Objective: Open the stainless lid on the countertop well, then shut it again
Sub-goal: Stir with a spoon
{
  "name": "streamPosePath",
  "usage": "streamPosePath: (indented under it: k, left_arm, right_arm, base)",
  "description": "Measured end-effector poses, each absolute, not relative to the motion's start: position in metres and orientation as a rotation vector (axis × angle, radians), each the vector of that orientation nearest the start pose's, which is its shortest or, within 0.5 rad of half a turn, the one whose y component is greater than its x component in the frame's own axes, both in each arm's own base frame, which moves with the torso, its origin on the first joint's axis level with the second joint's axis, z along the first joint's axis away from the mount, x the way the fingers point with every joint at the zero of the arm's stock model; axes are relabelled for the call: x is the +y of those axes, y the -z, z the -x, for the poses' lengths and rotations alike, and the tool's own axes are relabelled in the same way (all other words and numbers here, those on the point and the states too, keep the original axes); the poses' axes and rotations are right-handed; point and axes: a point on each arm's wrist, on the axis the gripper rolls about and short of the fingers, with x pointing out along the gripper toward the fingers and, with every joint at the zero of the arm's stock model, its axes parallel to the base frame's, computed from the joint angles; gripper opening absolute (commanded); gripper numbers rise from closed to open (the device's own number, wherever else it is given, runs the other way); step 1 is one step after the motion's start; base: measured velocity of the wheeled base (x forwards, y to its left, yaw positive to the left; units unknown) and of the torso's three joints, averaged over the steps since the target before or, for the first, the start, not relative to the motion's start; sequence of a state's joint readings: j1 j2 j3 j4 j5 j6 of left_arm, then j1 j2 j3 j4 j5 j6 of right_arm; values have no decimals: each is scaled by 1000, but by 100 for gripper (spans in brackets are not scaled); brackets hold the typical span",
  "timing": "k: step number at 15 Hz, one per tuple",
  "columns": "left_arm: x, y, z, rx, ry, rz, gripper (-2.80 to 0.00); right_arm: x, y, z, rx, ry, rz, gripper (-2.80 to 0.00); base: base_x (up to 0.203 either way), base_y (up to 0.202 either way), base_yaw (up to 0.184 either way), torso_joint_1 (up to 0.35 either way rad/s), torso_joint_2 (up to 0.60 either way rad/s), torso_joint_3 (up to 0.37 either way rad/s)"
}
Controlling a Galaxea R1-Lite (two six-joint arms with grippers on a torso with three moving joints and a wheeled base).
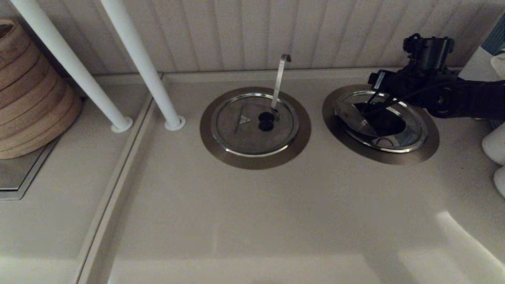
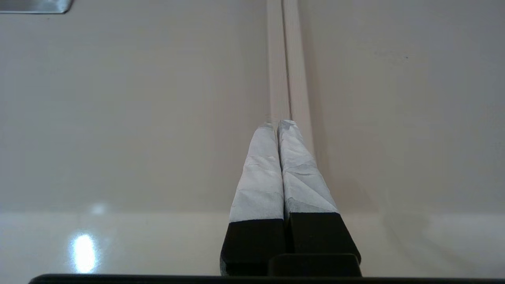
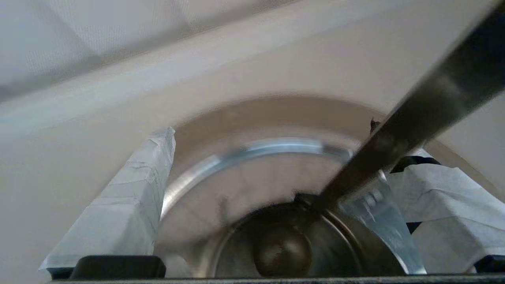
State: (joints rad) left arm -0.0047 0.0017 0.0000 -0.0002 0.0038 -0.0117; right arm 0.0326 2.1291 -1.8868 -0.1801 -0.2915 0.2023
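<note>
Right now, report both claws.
Left claw: closed, empty, over bare counter.
Right claw: open over the well, its lid tilted up.

i'm seeing the stainless lid gleaming as polished steel, the countertop well showing a brushed brownish metal flange, and the counter looking smooth and glossy.

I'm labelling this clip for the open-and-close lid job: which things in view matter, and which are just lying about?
In the job: stainless lid, folded up; countertop well under it; right tool, open, over the well.
Lying about: closed lid with ladle handle; bamboo steamers; white poles; left tool, shut, parked over the countertop.
</note>
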Motion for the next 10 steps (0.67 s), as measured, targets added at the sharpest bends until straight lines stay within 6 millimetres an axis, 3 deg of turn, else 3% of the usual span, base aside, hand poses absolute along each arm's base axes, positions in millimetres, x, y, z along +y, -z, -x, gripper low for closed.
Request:
streamPosePath:
  k: [10]
  left_arm:
    - [0,-76,23,2,0,11,-280]
  right_arm:
    - [7,-284,-432,134,324,-144,0]
  base:
    - [0,0,0,0,0,0]
